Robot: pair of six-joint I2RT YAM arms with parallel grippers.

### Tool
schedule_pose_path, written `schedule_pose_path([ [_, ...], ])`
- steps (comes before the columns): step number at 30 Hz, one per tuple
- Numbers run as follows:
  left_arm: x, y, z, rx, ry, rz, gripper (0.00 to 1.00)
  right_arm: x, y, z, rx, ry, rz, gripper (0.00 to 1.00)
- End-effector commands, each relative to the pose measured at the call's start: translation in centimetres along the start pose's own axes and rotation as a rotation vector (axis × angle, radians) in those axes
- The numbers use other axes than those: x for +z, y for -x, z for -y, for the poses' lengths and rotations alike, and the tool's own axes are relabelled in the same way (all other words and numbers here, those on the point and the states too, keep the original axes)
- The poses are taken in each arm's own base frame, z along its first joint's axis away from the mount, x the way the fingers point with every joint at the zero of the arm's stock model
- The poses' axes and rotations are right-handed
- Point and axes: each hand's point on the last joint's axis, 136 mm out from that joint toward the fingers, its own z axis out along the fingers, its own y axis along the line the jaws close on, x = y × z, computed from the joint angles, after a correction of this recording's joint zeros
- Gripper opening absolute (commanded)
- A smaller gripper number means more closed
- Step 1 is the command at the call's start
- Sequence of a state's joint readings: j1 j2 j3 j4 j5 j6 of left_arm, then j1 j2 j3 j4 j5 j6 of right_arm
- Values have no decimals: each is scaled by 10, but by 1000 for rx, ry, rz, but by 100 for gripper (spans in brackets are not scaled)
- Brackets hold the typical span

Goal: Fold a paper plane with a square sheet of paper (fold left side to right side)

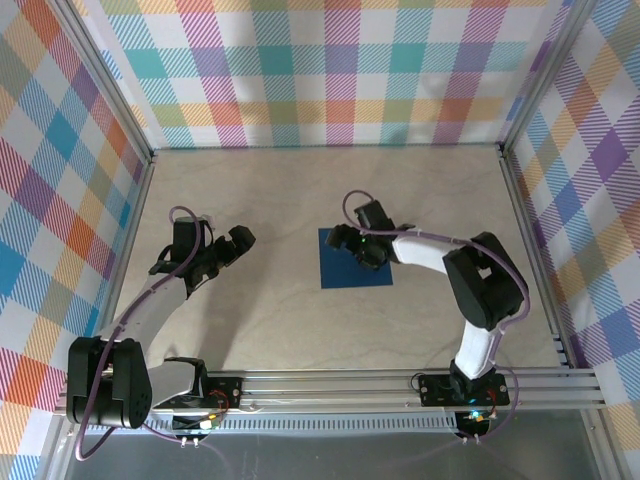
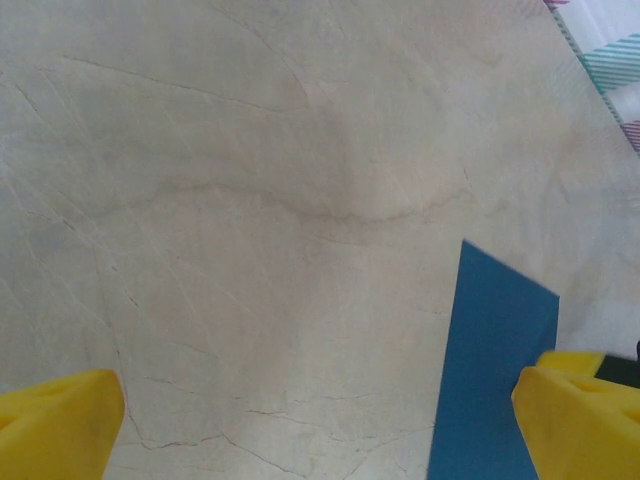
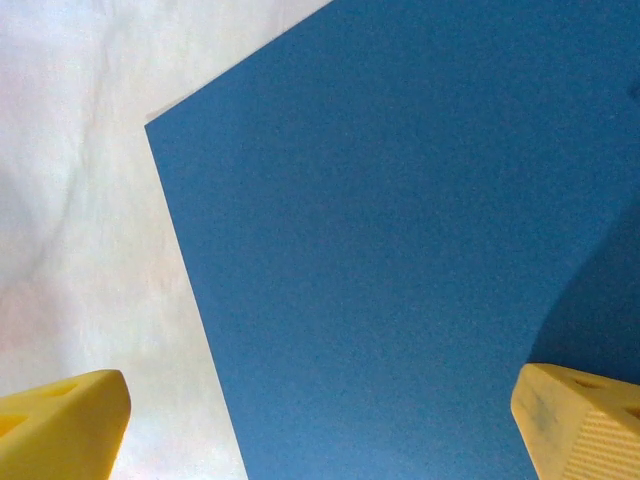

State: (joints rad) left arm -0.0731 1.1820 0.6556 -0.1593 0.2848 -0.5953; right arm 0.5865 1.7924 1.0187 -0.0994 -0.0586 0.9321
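Note:
The square sheet of paper (image 1: 340, 268) is dark blue and lies flat on the tabletop near the middle, with no crease that I can see. My right gripper (image 1: 362, 250) hovers over the sheet, open. In the right wrist view the sheet (image 3: 400, 250) spreads under the right gripper (image 3: 320, 440), its yellow fingertips (image 3: 60, 425) wide apart with nothing between them. My left gripper (image 1: 228, 252) hangs open to the left of the sheet, apart from it. In the left wrist view the sheet (image 2: 495, 370) lies by the right fingertip (image 2: 580, 420) of the left gripper (image 2: 320, 440).
The tabletop (image 1: 300, 190) is pale marbled beige, fenced by metal rails and checked cloth walls (image 1: 330, 70) on three sides. A metal rail (image 1: 350, 385) at the near edge carries both arm bases.

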Motion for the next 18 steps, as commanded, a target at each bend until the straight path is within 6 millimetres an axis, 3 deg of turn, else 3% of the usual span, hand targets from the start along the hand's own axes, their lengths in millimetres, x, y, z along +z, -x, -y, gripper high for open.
schedule_pose_path([
  [1,-1,5,6,-20,-19,-10,100,0,-37,37,124,-139,-35,99],
  [6,3,1,8,-23,-36,-35,100,0,-50,25,107,-114,-54,99],
  [12,5,-7,13,-18,-68,-71,100,-8,-37,-3,53,-39,-30,99],
  [18,6,-17,27,9,-114,-118,99,-37,-13,-27,-83,6,49,99],
])
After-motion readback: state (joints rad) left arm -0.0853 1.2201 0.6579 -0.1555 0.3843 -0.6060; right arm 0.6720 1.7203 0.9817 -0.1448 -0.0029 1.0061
